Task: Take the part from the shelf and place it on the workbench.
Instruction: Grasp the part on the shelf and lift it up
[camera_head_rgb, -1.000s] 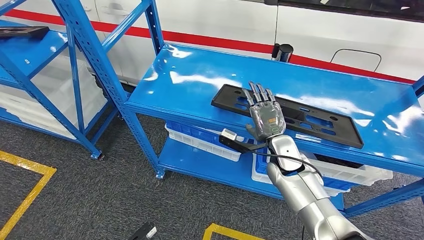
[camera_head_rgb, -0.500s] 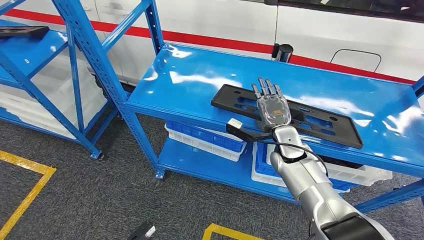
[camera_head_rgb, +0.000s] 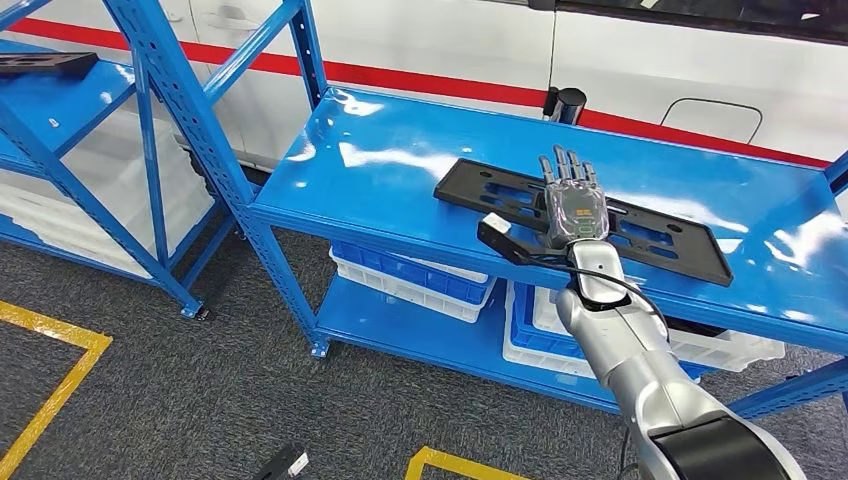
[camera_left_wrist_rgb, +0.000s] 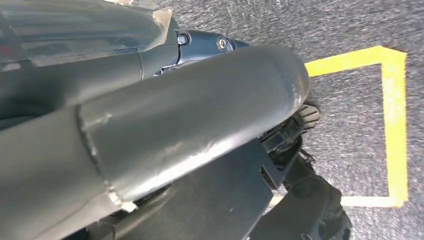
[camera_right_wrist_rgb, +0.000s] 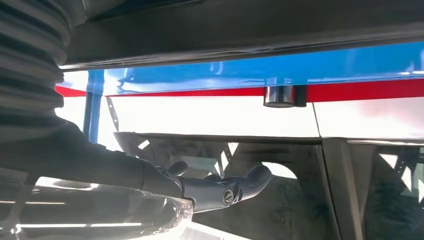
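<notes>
right hand (camera_head_rgb: 573, 208) lay flat on black part (camera_head_rgb: 640, 232), fingers straight and spread toward 12 o'clock, gripping nothing. part lay on blue shelf (camera_head_rgb: 400, 170) top. left hand state: cannot tell.

Two black parts are in sight: one (camera_head_rgb: 640, 228) on the near blue shelf (camera_head_rgb: 400, 170), another (camera_head_rgb: 45, 64) on the far shelf (camera_head_rgb: 60, 105). Three white crates (camera_head_rgb: 410, 285) sit below.
</notes>
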